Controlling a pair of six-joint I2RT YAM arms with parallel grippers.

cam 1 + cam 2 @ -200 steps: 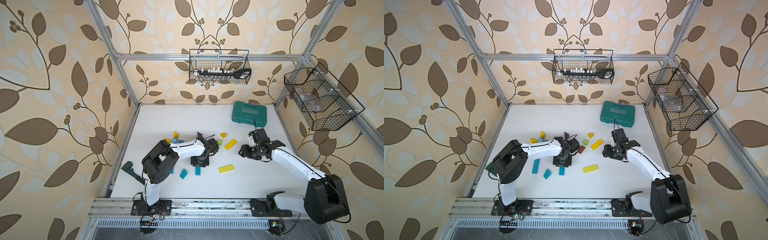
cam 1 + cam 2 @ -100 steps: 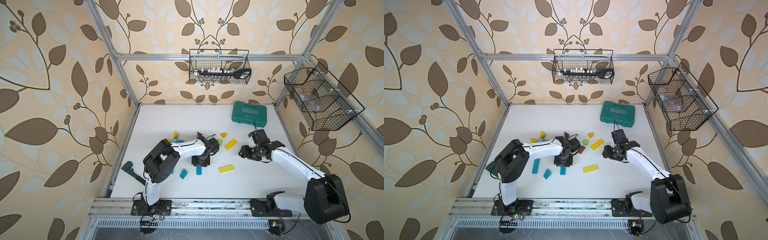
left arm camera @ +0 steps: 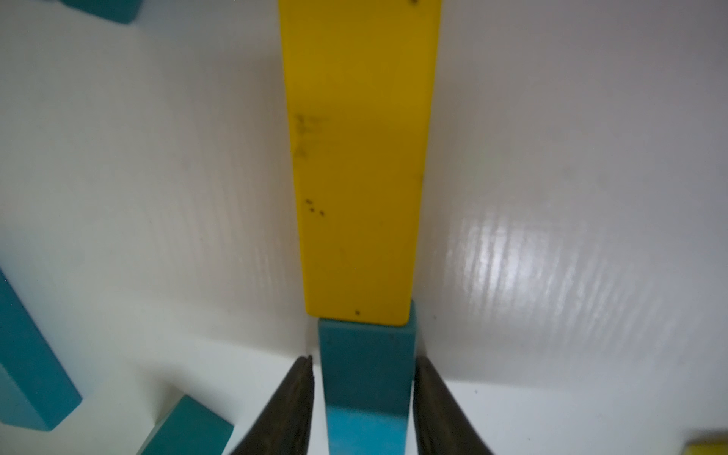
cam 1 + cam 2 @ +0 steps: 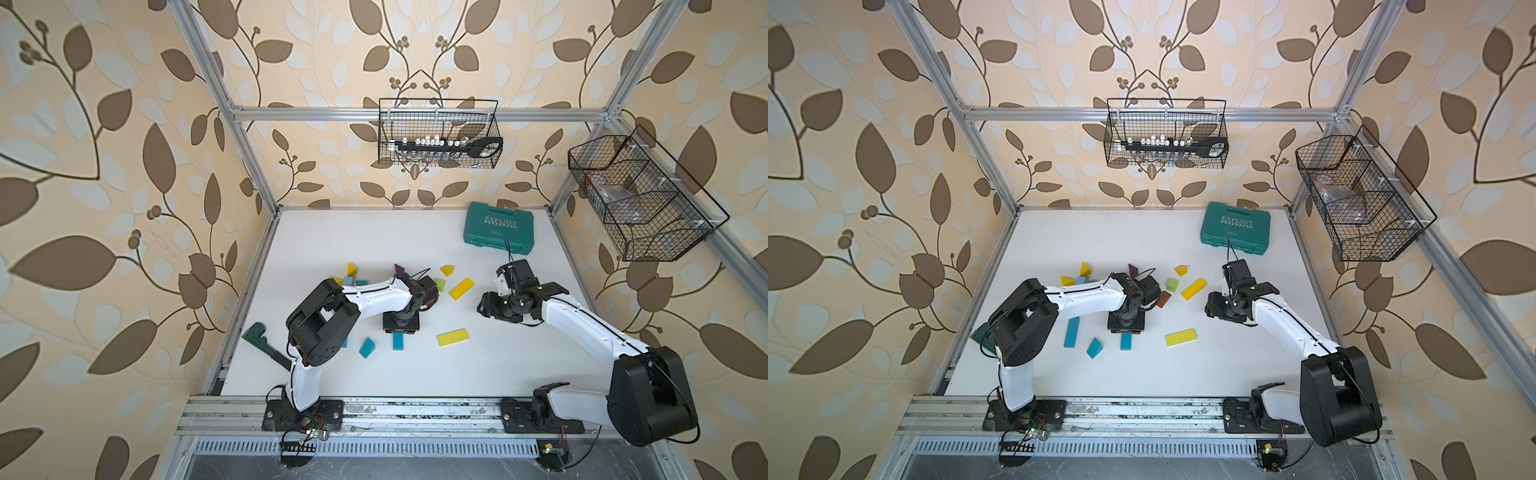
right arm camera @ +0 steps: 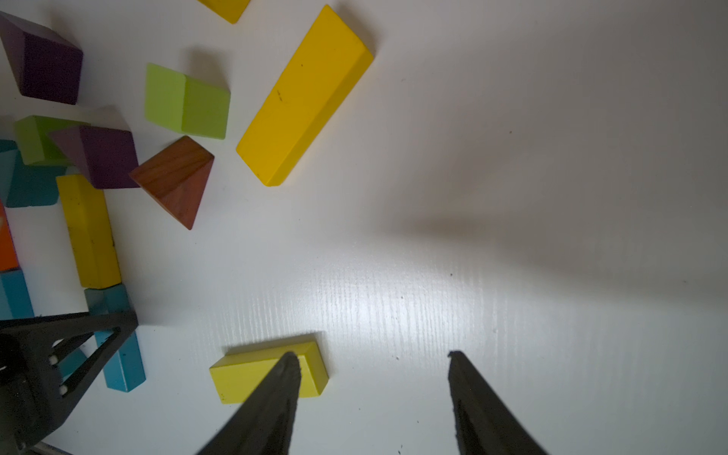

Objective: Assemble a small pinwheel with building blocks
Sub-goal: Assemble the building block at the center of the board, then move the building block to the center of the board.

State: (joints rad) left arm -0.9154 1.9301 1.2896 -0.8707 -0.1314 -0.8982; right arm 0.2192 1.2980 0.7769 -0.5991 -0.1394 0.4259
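Left wrist: left gripper (image 3: 362,359) has just been slackened off the teal bar (image 3: 366,394), now butted against a yellow bar (image 3: 358,157); placement judged done. At three o'clock, right gripper (image 5: 373,353) is held open, empty.

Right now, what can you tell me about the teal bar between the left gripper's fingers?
The teal bar is a small solid matte block, long with square ends, lying flat on the white table. One end butts against the end of a yellow bar, roughly in line. The left gripper straddles it; a sliver of table shows beside one finger, so the jaws look loose, not clamped.
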